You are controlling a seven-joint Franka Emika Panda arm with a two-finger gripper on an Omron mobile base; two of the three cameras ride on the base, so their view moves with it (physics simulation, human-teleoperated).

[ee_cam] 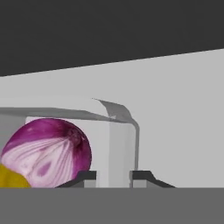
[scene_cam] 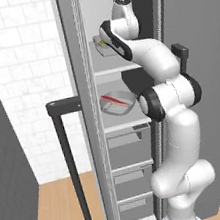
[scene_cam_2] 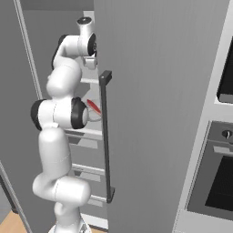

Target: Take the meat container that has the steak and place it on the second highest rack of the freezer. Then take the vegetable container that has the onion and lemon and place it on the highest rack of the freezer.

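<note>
End effector apparently pinches the unlabelled vegetable container's wall beside onion.

The vegetable container's wall stands between the end effector fingertips, with the onion just left of them. To its right and beyond, the highest rack lies bare.
</note>
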